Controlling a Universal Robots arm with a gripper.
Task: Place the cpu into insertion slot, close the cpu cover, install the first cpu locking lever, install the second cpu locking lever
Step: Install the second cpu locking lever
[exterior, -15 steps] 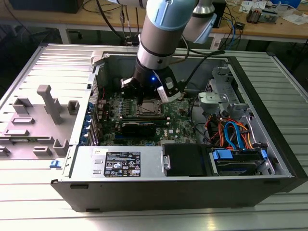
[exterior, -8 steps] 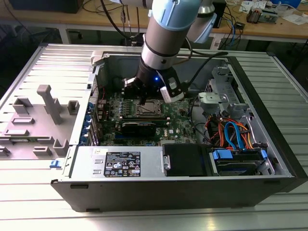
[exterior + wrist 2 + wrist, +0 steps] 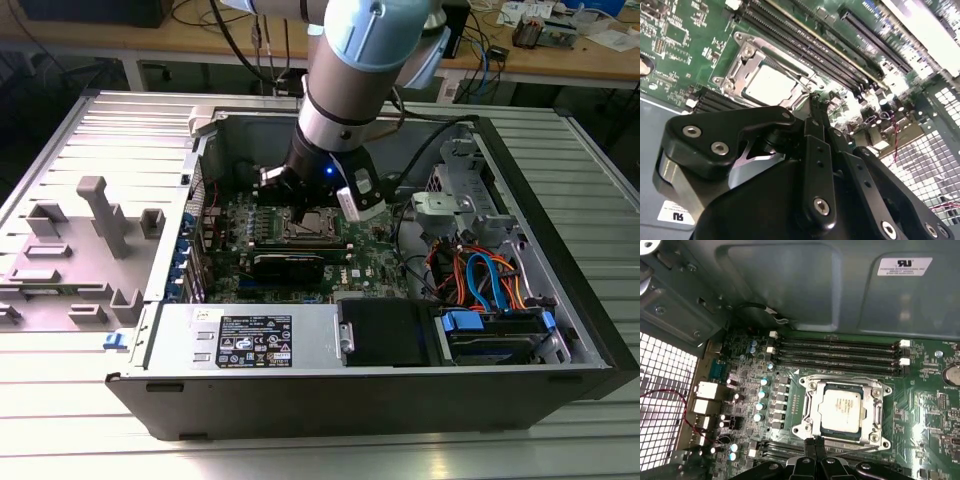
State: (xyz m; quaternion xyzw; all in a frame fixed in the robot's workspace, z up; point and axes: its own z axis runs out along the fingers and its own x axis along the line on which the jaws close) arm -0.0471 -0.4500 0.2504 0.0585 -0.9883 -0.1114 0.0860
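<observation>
Your hand (image 3: 815, 102) is sitting w/ fingers pressed together, tips at the socket edge by a thin lever wire. Cpu (image 3: 840, 409) is lying in the socket w/ the cpu cover (image 3: 812, 407) down around it. Risk, imo: tips slipping off that wire, scraping the motherboard (image 3: 925, 405).

You see the cpu (image 3: 840, 409) lying flat in its socket on the green motherboard, its square silvery-grey top facing up, beside the long memory slots. The cpu cover (image 3: 876, 410), a thin silvery frame with a large square cut-out, lies closed down flat around the chip, framing it on all sides.
</observation>
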